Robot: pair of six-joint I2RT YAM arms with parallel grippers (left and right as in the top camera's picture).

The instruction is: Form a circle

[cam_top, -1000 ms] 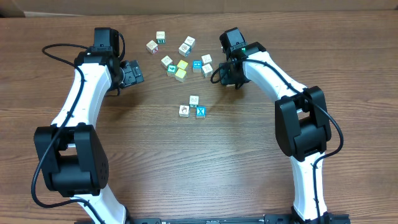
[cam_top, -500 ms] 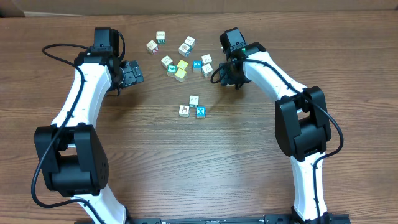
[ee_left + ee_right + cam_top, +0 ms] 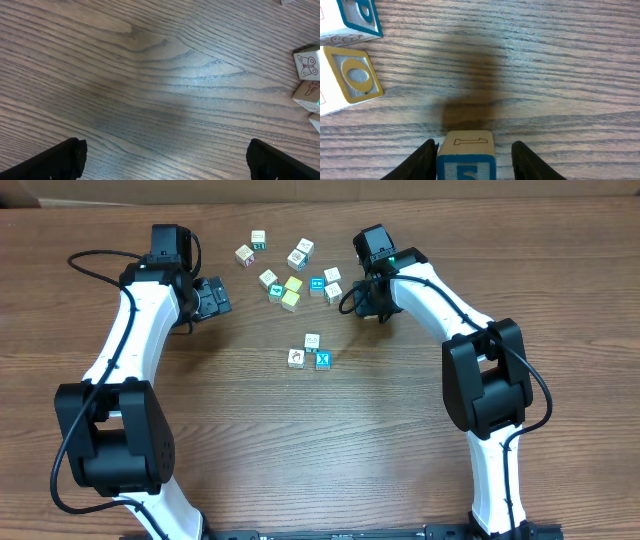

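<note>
No change from the earlier frames: arms and cubes lie unmoved.
- The circle [image 3: 312, 344]: centre of the overhead view. Three cubes only, two white-faced and one blue-faced, set as a small triangle. Apex toward the top edge; long axis left-right along the base pair.
- Right gripper [image 3: 472, 157]: jaws half spread, straddling a blue-faced cube [image 3: 466, 150], with a gap on one side.
- Left gripper [image 3: 165, 160]: spread wide over bare table [image 3: 150, 75].
- Loose cubes [image 3: 293, 283]: scattered above the circle.
</note>
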